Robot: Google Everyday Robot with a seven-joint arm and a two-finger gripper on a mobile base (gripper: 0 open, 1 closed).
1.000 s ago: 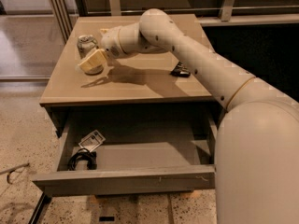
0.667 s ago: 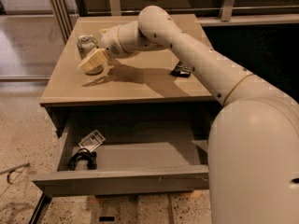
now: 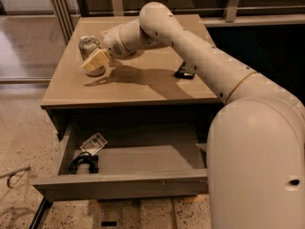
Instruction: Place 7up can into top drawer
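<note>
Camera view: grasping can (image 3: pixel 88 44) near tabletop's (image 3: pixel 143 87) far-left corner; pincer (image 3: pixel 96 61) at it, grip impossible to tell. Next: lift, clear front edge, lower into drawer (image 3: pixel 124 182).

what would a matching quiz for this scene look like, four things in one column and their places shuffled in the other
Things
1. 7up can
2. gripper
3. black cable
4. small black object

Places
A. lying on the right side of the tabletop
B. in the left front corner of the open top drawer
C. right at the can, on its near side
D. standing upright at the back left of the tabletop

Pairs: 1-D, 2-C, 3-B, 4-A
</note>
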